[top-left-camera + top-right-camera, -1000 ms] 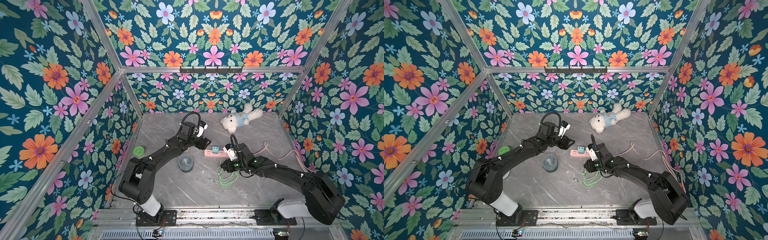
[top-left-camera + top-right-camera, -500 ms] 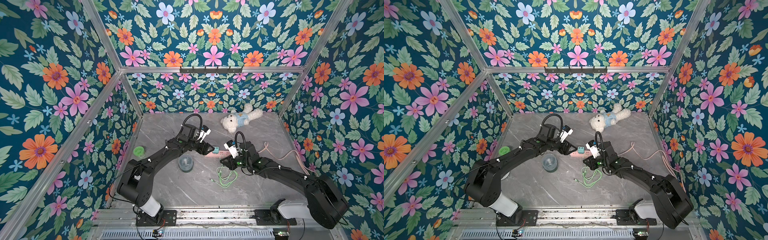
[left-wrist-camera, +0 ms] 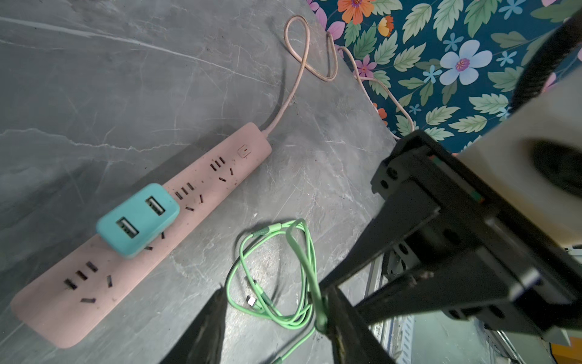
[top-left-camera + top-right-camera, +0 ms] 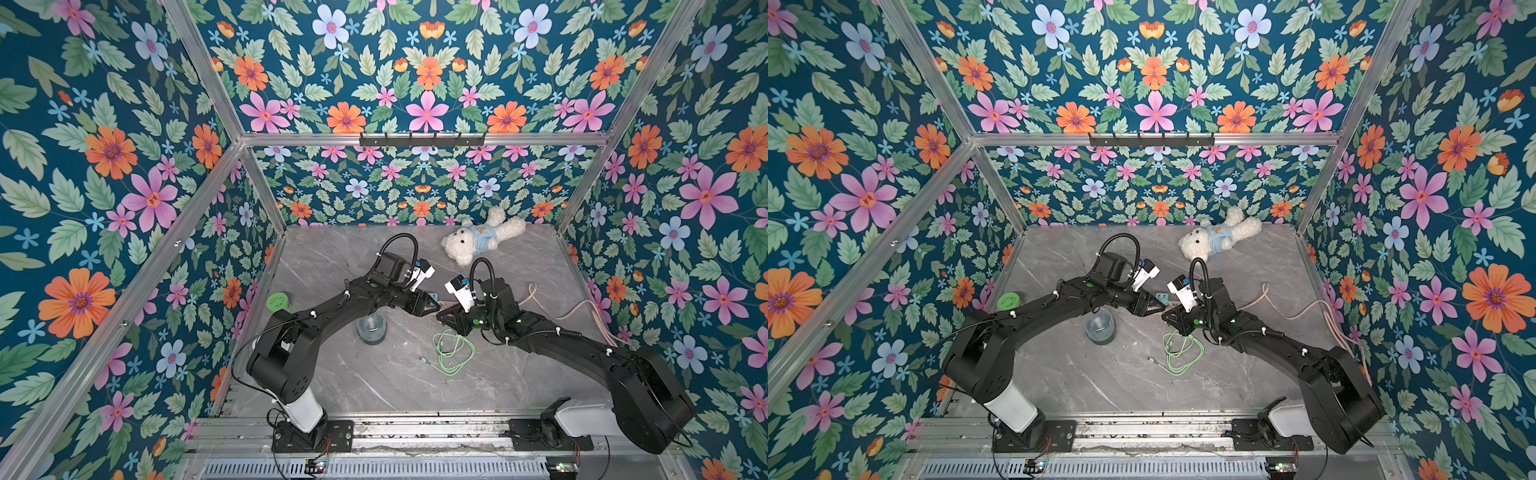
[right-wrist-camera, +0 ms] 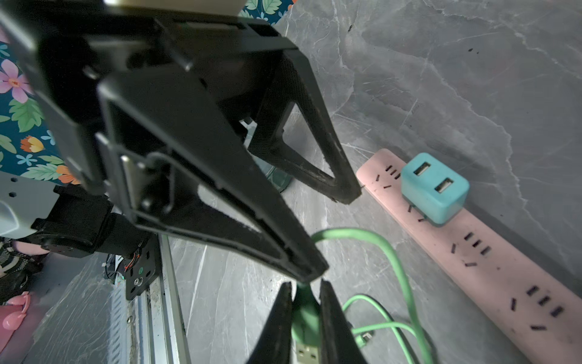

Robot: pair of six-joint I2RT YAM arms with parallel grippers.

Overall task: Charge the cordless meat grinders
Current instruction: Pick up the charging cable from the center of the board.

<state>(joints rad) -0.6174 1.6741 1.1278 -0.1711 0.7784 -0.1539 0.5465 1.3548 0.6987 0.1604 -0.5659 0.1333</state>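
**A:** Where was the grinder?

**B:** The cordless meat grinder (image 4: 371, 328) stood upright on the grey marble table (image 4: 374, 386), left of its middle and partly under my left forearm. It was apart from the cable.

**A:** And your hands?

**B:** My right gripper (image 5: 306, 285) was clamped on the green USB cable (image 5: 304, 315) at its plug, with the metal connector showing between my fingers. The rest of the cable lay in loose loops near the table's middle. My left gripper (image 3: 274, 291) hung almost tip to tip with the right one. Its jaws were apart and gripped nothing. A raised strand of the cable lay against the inside of one finger.

**A:** What about the socket?

**B:** The pink power strip (image 3: 151, 227) lay flat near the middle of the table, just past both grippers. Its cord (image 3: 302, 63) trailed toward the right edge. A teal two-port USB adapter (image 3: 137, 219) sat plugged into it, ports facing up.

**A:** Anything else there?

**B:** A white teddy bear (image 4: 482, 241) lay by the far edge, right of its middle. A green round-lidded jar (image 4: 277, 301) sat at the left edge.
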